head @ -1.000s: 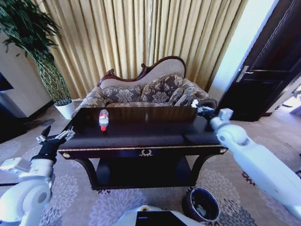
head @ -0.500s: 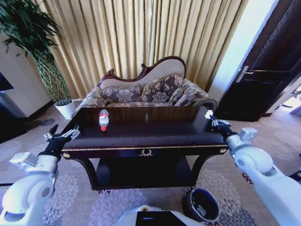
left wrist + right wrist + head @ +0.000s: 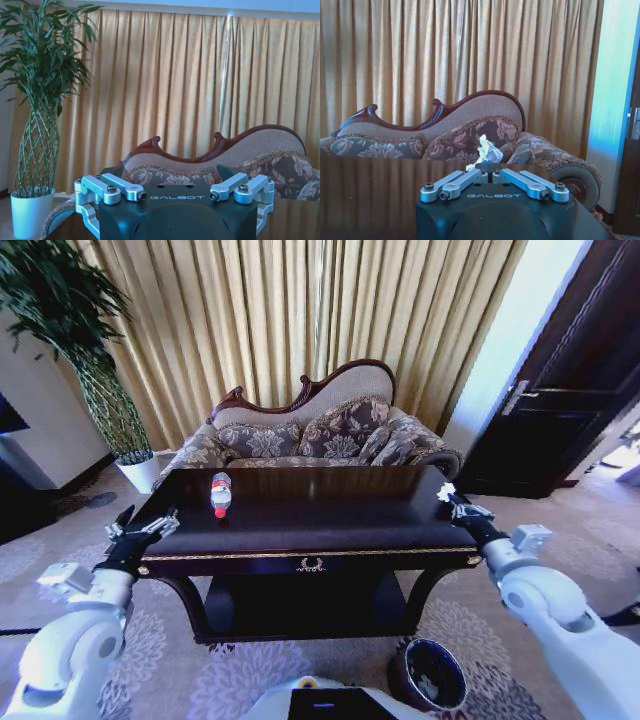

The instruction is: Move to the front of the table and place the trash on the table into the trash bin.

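From the head camera I have my left gripper [image 3: 143, 531] at about eight o'clock, hovering just off the table's left front corner with its fingers [image 3: 122, 189] spread wide and nothing between them. Behind it, at ten o'clock, a tall potted plant [image 3: 70, 335] stands in a white pot against the gold curtains [image 3: 300, 320]. The table [image 3: 310, 530], dark and glossy with a gold-trimmed drawer front, sits straight ahead of me. On its left rear part, around eleven o'clock, the clear plastic bottle [image 3: 220, 494] with a red label lies on its side, well apart from both grippers. A patterned sofa [image 3: 320, 435] stands just beyond the table at twelve o'clock. At about three o'clock my right gripper [image 3: 452, 500] is over the table's right edge, its fingers pinched together on a crumpled white paper wad [image 3: 486, 149]. The trash bin [image 3: 428, 675] stands on the carpet at five o'clock, beside the table's right front leg.
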Available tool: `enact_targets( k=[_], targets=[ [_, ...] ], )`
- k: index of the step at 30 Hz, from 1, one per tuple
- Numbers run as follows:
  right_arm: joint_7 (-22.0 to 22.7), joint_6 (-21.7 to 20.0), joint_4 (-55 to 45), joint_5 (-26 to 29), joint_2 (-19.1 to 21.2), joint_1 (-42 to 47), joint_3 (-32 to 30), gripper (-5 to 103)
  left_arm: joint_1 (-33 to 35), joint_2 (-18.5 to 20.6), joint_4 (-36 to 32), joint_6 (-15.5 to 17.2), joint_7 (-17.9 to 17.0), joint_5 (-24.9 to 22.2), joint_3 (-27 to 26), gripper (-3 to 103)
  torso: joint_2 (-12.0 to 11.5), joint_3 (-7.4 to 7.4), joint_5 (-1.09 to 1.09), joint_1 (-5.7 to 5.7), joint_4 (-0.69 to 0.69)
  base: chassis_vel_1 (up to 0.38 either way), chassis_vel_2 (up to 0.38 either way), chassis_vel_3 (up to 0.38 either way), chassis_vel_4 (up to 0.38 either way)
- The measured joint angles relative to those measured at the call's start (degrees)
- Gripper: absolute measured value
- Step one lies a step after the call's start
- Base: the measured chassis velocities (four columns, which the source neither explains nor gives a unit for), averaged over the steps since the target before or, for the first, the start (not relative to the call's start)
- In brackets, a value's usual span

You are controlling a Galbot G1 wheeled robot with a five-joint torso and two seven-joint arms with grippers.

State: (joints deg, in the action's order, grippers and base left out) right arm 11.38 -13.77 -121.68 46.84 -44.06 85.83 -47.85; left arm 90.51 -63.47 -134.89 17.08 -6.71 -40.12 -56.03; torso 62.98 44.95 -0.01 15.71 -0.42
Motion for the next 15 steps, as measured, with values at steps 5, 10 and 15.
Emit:
enact_targets(
  k=[5, 10, 15],
  targets=[
    [0.01, -0.07, -0.19, 0.03, 0.0, 0.15, 0.23, 0, -0.63, 0.44, 0.17, 0.05, 0.43, 0.04, 0.33, 100, 0.0, 0.0, 0.0, 0.0, -0.01, 0.0, 0.0, 0.0, 0.0],
    [0.01, -0.12, -0.91, 0.38, 0.16, 0.14, 0.33, 0, -0.42, 0.33, 0.19, 0.05, 0.49, -0.05, 0.39, 100, 0.0, 0.0, 0.0, 0.0, 0.0, 0.0, 0.0, 0.0, 0.0],
    [0.02, -0.15, -1.36, 0.57, 0.15, 0.3, 0.34, 0, -0.16, 0.29, 0.1, 0.04, 0.5, -0.23, -0.09, 100, 0.0, 0.0, 0.0, 0.0, 0.0, 0.0, 0.0, 0.0, 0.0]
  ],
)
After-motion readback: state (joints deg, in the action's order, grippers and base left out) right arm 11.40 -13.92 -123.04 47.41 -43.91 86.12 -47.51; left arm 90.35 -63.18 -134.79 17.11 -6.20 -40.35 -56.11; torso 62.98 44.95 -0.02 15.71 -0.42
